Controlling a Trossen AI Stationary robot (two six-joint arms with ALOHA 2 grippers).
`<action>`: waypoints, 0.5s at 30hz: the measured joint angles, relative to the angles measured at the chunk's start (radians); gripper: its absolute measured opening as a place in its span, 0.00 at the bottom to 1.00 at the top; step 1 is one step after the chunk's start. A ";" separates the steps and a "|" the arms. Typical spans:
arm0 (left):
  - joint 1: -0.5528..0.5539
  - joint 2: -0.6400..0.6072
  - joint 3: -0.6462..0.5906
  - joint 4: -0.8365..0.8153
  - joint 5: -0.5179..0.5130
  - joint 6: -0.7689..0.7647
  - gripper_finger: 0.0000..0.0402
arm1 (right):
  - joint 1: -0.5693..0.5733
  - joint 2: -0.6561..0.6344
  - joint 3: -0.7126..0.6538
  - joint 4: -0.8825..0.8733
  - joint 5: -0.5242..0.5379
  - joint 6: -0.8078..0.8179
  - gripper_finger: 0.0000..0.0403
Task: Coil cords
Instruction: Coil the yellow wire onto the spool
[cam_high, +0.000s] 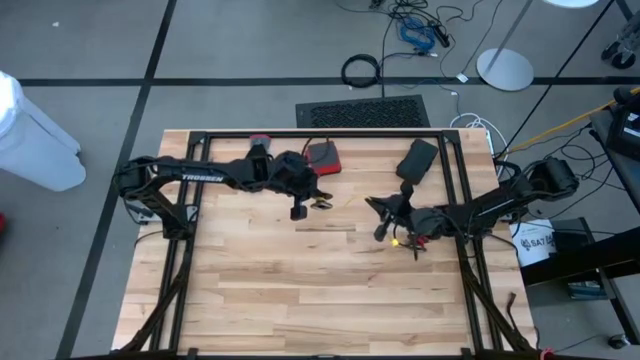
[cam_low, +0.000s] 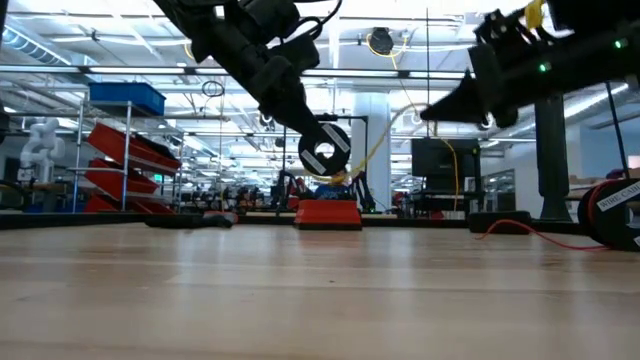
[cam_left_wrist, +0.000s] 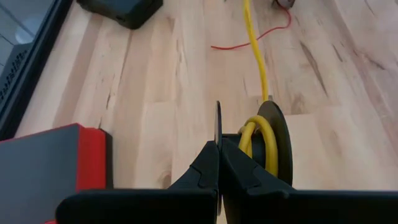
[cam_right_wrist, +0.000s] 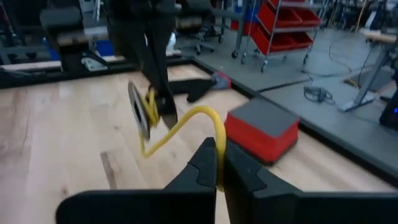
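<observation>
Cords numbered two: one yellow cord (cam_left_wrist: 258, 59) pinched by the right arm's pressed-together fingers, one thin red cord (cam_left_wrist: 249, 42) lying on the wooden counter (cam_high: 300, 290)

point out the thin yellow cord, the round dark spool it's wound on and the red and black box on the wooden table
thin yellow cord (cam_left_wrist: 256, 59): left wrist view, straight run across the table
round dark spool (cam_left_wrist: 283, 146): left wrist view, outer disc face
red and black box (cam_right_wrist: 264, 127): right wrist view, grey top face

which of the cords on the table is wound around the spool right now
The yellow cord. It loops around the spool beside the left claw, and the right claw is shut on it. The thin red cord lies loose on the table.
</observation>
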 joint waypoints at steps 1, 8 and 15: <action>-0.004 0.000 0.000 0.000 0.000 0.001 0.00 | 0.000 0.000 0.013 0.000 -0.001 -0.018 0.00; -0.026 0.000 0.000 0.003 0.000 0.001 0.00 | 0.000 0.000 0.102 -0.043 -0.002 -0.103 0.00; -0.050 0.035 0.000 0.038 -0.013 0.002 0.00 | 0.000 0.000 0.169 -0.081 -0.006 -0.146 0.00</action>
